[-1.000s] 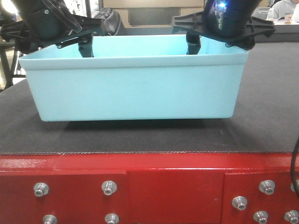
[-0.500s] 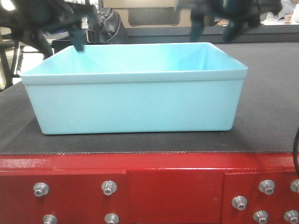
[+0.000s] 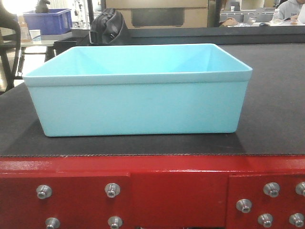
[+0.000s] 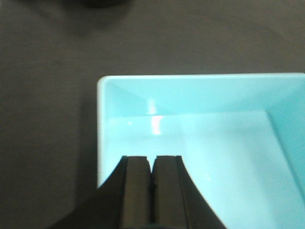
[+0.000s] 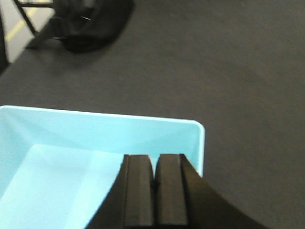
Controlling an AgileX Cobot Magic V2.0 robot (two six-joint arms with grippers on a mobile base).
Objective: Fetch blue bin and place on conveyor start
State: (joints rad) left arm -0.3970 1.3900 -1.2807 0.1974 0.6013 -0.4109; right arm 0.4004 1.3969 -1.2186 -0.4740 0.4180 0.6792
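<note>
Front view, smooth aqua plastic blue bin (image 3: 138,102) on matte conveyor start (image 3: 271,119), left gripper (image 4: 152,164) and right gripper (image 5: 155,164) pressed together, holding nothing

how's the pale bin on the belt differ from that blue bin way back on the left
The blue bin is pale aqua with smooth plain walls; the dark blue bin is deep royal blue. The blue bin rests on the conveyor start, close to the camera; the dark blue bin sits on a far-off surface. Both are rectangular and open-topped.
</note>
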